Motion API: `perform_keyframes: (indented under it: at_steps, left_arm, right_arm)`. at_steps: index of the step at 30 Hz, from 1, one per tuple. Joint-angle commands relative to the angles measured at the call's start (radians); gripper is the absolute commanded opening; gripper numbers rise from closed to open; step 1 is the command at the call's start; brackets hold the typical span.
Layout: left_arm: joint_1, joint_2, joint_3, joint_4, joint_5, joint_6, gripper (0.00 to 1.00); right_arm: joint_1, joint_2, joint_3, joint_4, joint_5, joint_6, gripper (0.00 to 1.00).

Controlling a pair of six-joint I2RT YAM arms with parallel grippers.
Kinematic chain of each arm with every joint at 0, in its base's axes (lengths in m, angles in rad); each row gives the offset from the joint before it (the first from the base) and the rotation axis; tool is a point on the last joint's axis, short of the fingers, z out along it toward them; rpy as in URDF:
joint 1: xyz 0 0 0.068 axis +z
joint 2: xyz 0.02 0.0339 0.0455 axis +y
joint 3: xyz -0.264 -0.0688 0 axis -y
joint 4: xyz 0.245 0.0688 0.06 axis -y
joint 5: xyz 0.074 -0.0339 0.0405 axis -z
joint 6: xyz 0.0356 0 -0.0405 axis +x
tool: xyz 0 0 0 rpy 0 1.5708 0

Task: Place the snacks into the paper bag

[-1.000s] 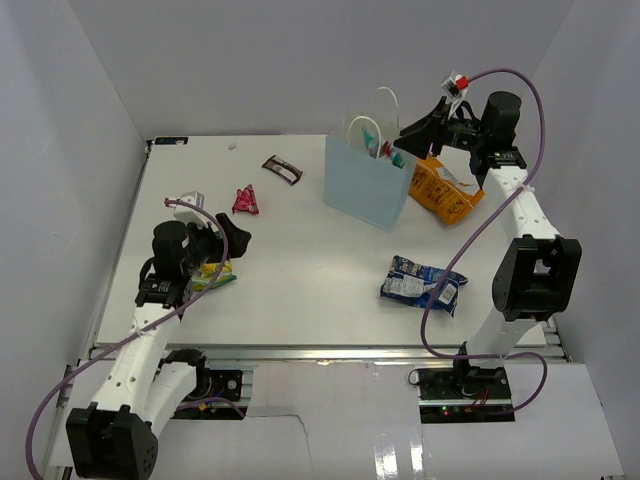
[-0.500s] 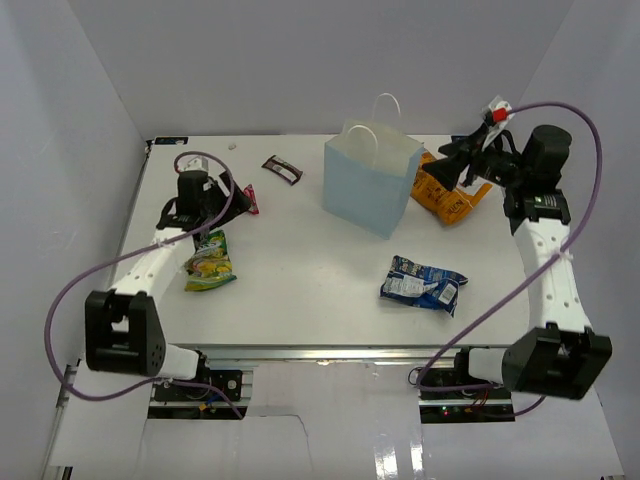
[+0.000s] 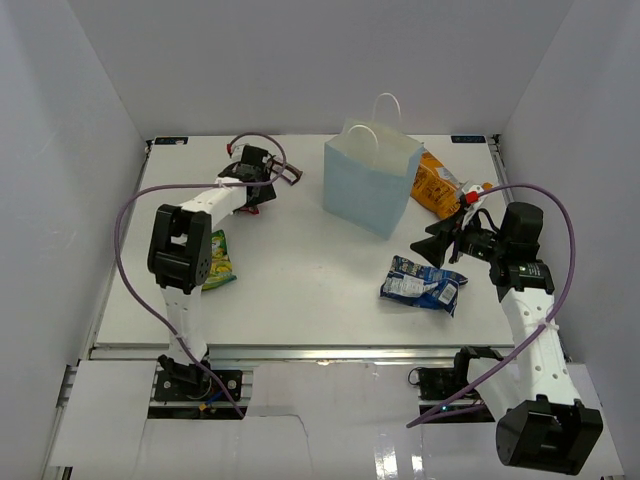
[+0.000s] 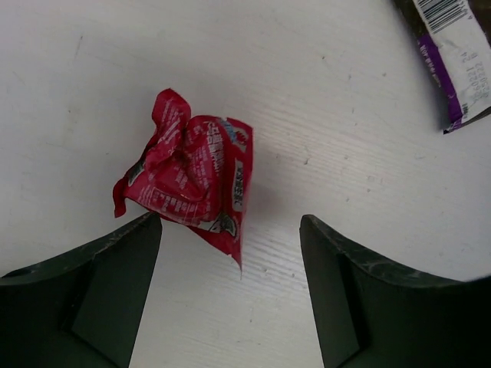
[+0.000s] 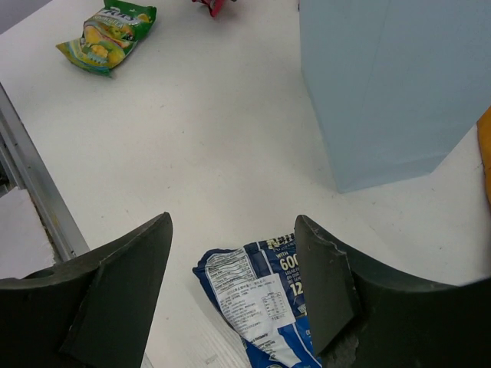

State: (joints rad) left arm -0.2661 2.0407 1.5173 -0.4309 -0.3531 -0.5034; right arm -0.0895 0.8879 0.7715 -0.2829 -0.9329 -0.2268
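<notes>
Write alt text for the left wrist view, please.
A crumpled red wrapper lies on the white table, at the tips of the open left tool. A bar wrapper with a barcode shows at the top right corner.

We see a white table [image 3: 300,250] with the light-blue paper bag [image 3: 370,190] standing upright toward its far side. The orange bag [image 3: 438,190] lies just beside the bag's right. The blue-white bag [image 3: 424,284] lies near its front right. The red wrapper [image 4: 188,172] and dark brown bar [image 4: 454,57] lie to its left, and the yellow-green packet [image 3: 214,262] lies well apart, front left.
</notes>
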Motion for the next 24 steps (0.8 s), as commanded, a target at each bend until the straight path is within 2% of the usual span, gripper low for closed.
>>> perform_keyframes:
  at_steps: [1, 6, 11, 15, 18, 19, 21, 22, 24]
  left_arm:
    - [-0.021, 0.01, 0.101, -0.069, -0.174, 0.032, 0.83]
    - [-0.021, 0.059, 0.121, -0.085, -0.245, 0.063, 0.79]
    - [-0.022, 0.11, 0.158, -0.086, -0.245, 0.117, 0.75]
    - [-0.022, 0.154, 0.184, -0.1, -0.211, 0.147, 0.64]
    - [-0.022, 0.161, 0.178, -0.1, -0.21, 0.16, 0.41]
    - [-0.022, 0.156, 0.175, -0.1, -0.208, 0.161, 0.28]
    - [-0.022, 0.148, 0.166, -0.1, -0.207, 0.169, 0.15]
    - [-0.022, 0.142, 0.159, -0.1, -0.202, 0.17, 0.05]
    - [-0.022, 0.104, 0.15, -0.1, -0.193, 0.169, 0.0]
  right_arm:
    - [0.0, -0.038, -0.015, 0.024, -0.03, -0.026, 0.71]
    - [0.0, -0.043, -0.017, 0.021, -0.05, -0.029, 0.71]
    - [0.0, -0.056, -0.02, 0.024, -0.046, -0.029, 0.72]
    - [0.0, -0.063, -0.032, 0.03, -0.047, -0.029, 0.72]
    - [0.0, -0.066, -0.04, 0.034, -0.038, -0.032, 0.72]
    - [0.0, -0.067, -0.041, 0.036, -0.038, -0.035, 0.72]
    - [0.0, -0.069, -0.046, 0.039, -0.043, -0.036, 0.72]
    - [0.0, -0.07, -0.047, 0.04, -0.043, -0.036, 0.72]
    - [0.0, -0.073, -0.051, 0.041, -0.043, -0.036, 0.72]
